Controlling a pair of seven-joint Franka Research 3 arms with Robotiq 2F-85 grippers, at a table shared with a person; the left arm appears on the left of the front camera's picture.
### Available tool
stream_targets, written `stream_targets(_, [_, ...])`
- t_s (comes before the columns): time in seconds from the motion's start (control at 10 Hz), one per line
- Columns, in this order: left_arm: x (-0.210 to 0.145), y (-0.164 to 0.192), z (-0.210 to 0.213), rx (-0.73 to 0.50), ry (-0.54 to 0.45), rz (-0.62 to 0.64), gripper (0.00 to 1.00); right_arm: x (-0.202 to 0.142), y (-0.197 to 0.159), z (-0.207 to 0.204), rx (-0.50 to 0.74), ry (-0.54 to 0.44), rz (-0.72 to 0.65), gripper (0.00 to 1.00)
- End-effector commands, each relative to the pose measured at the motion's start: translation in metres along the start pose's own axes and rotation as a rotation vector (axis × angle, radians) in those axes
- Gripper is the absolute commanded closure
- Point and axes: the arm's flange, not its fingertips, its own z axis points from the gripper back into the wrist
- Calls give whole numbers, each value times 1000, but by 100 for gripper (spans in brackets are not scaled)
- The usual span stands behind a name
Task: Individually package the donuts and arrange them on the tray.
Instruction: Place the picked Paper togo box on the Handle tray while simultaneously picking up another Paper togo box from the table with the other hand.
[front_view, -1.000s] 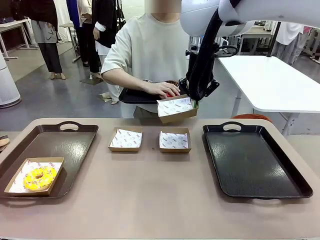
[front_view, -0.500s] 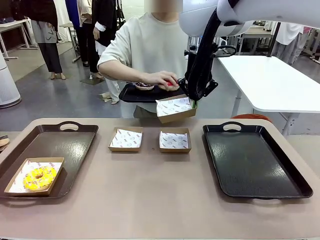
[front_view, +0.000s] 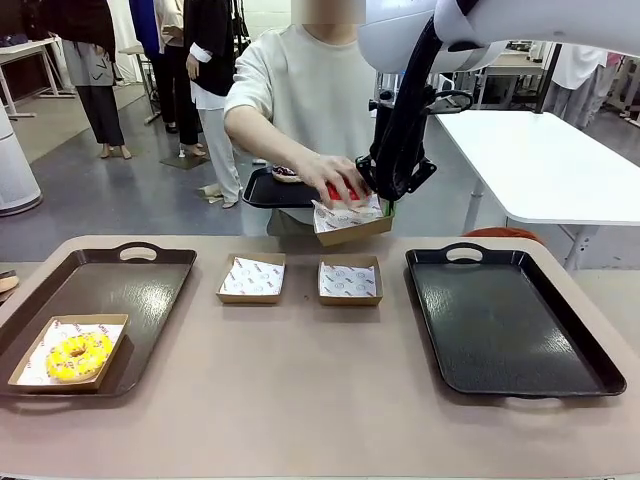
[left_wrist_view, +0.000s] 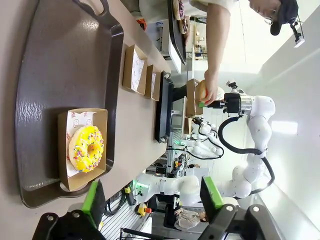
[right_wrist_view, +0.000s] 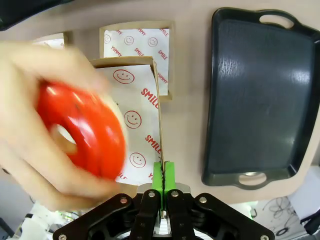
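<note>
Right gripper (right_wrist_view: 163, 172) pressed together on the side wall of a paper-lined carton (right_wrist_view: 135, 115), which is held raised over the table's far side. Red donut (right_wrist_view: 82, 127) gripped in the person's hand (front_view: 335, 175), just above that carton. Left gripper (left_wrist_view: 152, 200) spread wide, nothing held, off to the side of the left tray (left_wrist_view: 60, 60); yellow donut (left_wrist_view: 86, 148) seen boxed on that tray

person's hand (right_wrist_view: 22, 150) blurred, red donut (right_wrist_view: 95, 131) smeared
</note>
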Motion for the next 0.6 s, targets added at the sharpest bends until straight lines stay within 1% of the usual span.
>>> stream_targets(0.0, [-1, 0, 2, -6, -1, 0, 0, -3, -3, 0, -3, 1, -3, 100])
stream_targets(0.5, [-1, 0, 2, -6, -1, 0, 0, -3, -3, 0, -3, 1, -3, 100])
